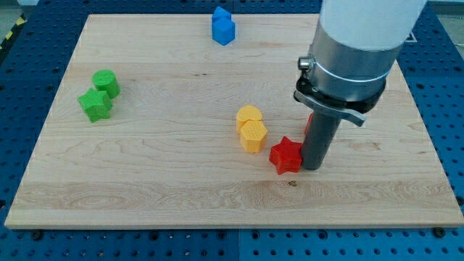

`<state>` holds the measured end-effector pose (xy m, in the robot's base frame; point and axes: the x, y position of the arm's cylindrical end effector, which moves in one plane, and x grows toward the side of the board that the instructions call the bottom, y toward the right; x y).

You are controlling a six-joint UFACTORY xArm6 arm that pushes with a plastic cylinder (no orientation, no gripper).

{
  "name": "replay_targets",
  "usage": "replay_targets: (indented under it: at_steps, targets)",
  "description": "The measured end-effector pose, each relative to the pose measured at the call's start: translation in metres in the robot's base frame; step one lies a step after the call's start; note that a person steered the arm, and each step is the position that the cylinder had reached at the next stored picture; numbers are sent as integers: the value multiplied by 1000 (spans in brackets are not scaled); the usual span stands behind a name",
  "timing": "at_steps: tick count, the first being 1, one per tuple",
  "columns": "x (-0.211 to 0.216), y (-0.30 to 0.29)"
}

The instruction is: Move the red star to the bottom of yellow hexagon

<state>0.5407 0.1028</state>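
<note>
The red star (286,155) lies on the wooden board, just right of and slightly below the yellow hexagon (254,136). My tip (312,166) stands against the star's right side. A second yellow block (249,116) touches the hexagon from above. A red round block (309,125) is mostly hidden behind the rod, only a sliver showing at its left.
Two green blocks, a cylinder (106,82) and a star-like one (95,104), sit together at the view's left. Two blue blocks (223,26) sit together at the view's top. The board's edge (217,223) runs along the view's bottom.
</note>
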Motion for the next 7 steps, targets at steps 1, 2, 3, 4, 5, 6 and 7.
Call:
replay_targets:
  at_steps: [1,2,3,4,5,6,7]
  targets:
    - [0,0]
    - [2,-8]
    - [2,-23]
    - [2,-25]
    - [11,-31]
    - [16,-44]
    - [16,-51]
